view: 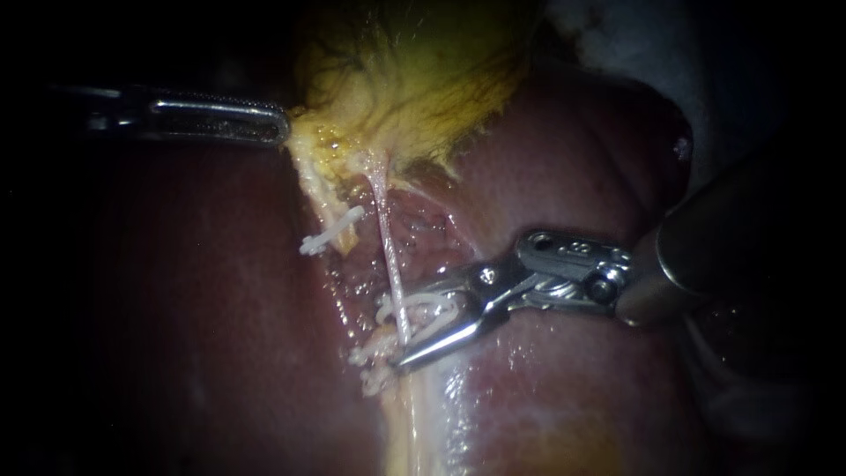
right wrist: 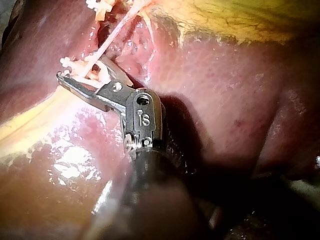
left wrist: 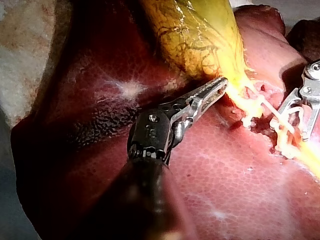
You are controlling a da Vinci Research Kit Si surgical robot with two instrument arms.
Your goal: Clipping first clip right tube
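Clip placement in hand. Right tube, thin strand right of already-clipped one, is straddled by right instrument: jaws apart, white clip between them. Gallbladder edge is clamped by left instrument, far left. Next: jaws to be squeezed fully, clip kept square across tube.

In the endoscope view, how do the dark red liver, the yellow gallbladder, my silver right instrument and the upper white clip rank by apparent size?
1. Dark red liver.
2-3. Yellow gallbladder and silver right instrument: similar extent, and the instrument's shaft is nearer the camera, so I leave them unranked.
4. Upper white clip.
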